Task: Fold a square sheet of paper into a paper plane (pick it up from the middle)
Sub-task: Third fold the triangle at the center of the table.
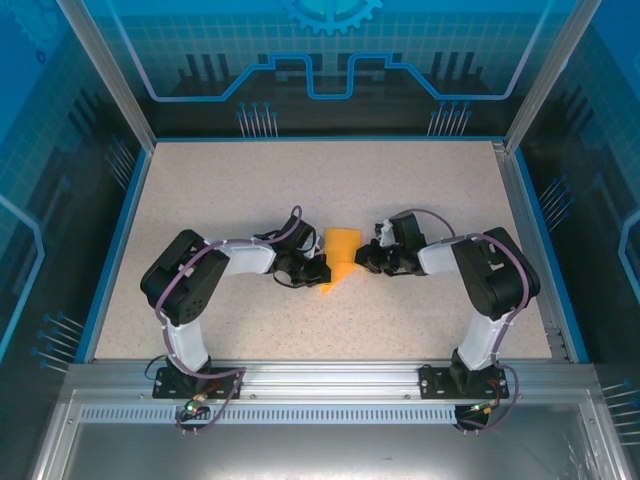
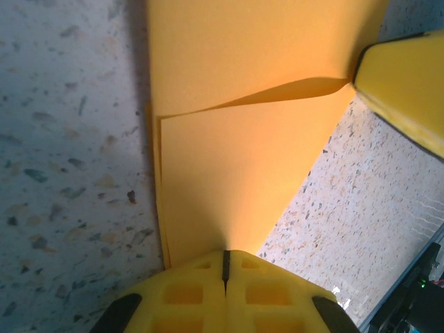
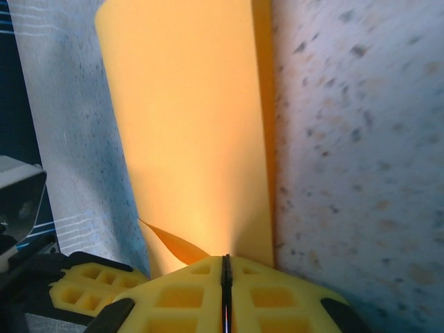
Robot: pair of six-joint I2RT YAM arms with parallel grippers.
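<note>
Two grippers met on one folded paper (image 1: 341, 250) at the middle of the table (image 1: 220, 190): the left gripper (image 2: 225, 260) pinched one edge, the right gripper (image 3: 225, 262) was slightly open at the opposite edge. Overhead, it looked a plain wedge; the left wrist camera caught a flap bowing open between layers.

The left arm (image 1: 187, 278) and right arm (image 1: 495, 275) had bulky black joint housings and white link shells, a purple cable (image 1: 294, 214) looped along each. Black base plates (image 1: 195, 378) sat toward six o'clock overhead. The left gripper (image 2: 225, 255) and right gripper (image 3: 225, 260) wore yellow pads (image 2: 267, 291) moulded with square pockets, a dark seam between them, black shoulders at five and seven o'clock
</note>
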